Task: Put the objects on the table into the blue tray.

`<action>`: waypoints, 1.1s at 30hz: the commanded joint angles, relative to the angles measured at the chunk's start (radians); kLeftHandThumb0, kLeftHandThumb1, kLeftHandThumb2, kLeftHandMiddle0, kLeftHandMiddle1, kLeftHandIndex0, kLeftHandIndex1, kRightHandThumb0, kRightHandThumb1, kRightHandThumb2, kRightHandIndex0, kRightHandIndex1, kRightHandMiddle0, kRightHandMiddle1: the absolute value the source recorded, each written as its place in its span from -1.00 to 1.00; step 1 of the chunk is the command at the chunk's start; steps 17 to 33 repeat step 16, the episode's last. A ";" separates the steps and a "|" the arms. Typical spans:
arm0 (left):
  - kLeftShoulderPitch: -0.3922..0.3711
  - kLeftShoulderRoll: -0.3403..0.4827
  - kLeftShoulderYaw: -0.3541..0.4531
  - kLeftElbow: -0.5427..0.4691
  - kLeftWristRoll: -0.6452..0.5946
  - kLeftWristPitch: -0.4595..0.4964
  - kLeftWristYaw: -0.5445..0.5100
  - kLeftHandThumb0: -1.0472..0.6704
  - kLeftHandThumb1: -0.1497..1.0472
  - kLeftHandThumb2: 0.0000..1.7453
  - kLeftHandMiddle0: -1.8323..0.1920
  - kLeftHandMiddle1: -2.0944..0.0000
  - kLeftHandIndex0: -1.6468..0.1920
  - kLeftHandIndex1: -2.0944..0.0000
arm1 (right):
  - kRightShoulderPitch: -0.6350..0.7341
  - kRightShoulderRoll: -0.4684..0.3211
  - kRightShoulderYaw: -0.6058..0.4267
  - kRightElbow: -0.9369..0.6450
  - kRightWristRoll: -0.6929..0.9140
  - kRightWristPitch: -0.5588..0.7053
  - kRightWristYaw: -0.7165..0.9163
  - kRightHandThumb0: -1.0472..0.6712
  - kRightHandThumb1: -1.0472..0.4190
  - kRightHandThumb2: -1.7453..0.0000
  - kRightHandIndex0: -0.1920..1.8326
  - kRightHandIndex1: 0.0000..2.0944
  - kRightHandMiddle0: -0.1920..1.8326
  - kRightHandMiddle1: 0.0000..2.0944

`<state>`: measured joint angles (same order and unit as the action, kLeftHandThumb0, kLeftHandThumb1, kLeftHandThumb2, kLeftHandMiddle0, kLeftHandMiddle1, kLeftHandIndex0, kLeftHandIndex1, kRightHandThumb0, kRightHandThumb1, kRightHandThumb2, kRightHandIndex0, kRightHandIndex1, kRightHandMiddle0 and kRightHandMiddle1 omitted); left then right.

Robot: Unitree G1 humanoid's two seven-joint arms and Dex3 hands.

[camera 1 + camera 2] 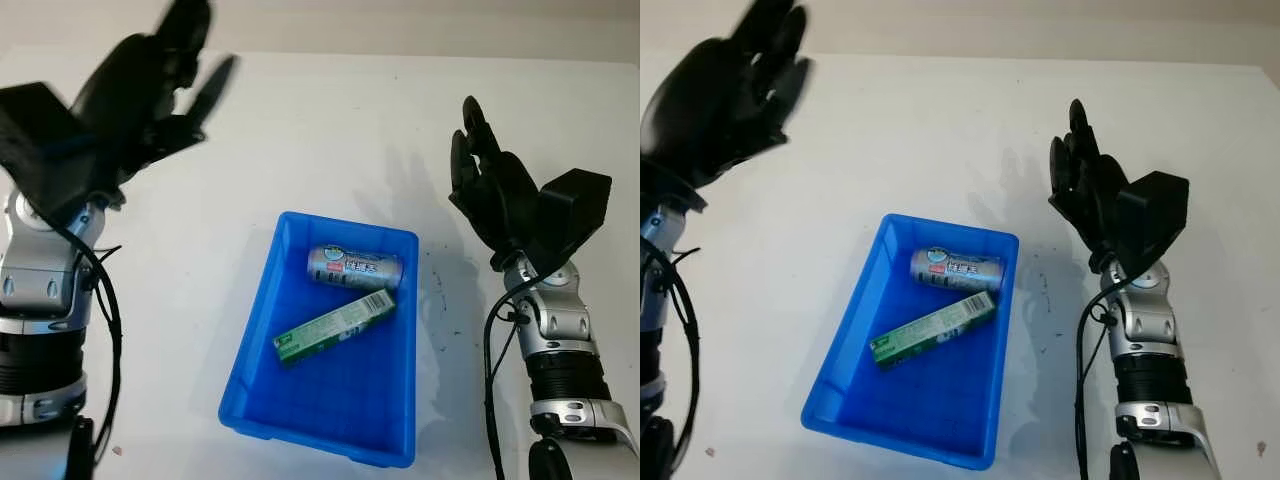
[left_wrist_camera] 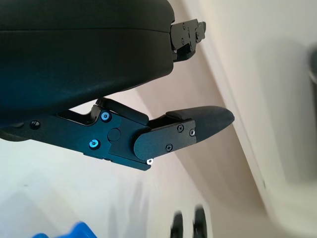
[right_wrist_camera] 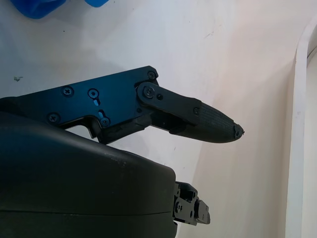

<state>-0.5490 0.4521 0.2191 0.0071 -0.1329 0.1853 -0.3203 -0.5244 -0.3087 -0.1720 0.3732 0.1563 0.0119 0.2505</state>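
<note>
Left hand (image 1: 150, 85) and right hand (image 1: 490, 180), both open, flank the blue tray (image 1: 260, 400) holding a silver can (image 1: 353, 267) and green box (image 1: 333, 328); labels unreadable.

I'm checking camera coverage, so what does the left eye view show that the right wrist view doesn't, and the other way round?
Left eye view: silver can and green box inside the blue tray, plus the open left hand raised at the table's far left. Right wrist view: close-up fingers of the open right hand. Shared: right hand, part of the tray, white table.
</note>
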 commanded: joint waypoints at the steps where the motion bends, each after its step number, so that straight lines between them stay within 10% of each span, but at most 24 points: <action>1: 0.025 -0.019 0.018 0.024 0.004 -0.026 0.034 -0.61 1.00 -0.22 1.00 1.00 1.00 1.00 | -0.003 0.005 -0.005 -0.012 0.004 -0.002 -0.003 -0.57 -1.00 0.15 -1.00 -1.00 -1.00 -1.00; 12: 0.042 -0.085 0.007 0.194 0.032 -0.155 0.135 -0.60 1.00 -0.24 1.00 1.00 1.00 1.00 | -0.013 0.014 -0.011 -0.029 0.014 0.006 -0.039 -0.58 -1.00 0.15 -1.00 -1.00 -1.00 -1.00; 33: 0.043 -0.093 0.009 0.200 0.025 -0.162 0.140 -0.61 1.00 -0.25 1.00 1.00 1.00 1.00 | -0.017 0.013 -0.008 -0.026 0.012 0.004 -0.039 -0.58 -1.00 0.13 -1.00 -1.00 -1.00 -1.00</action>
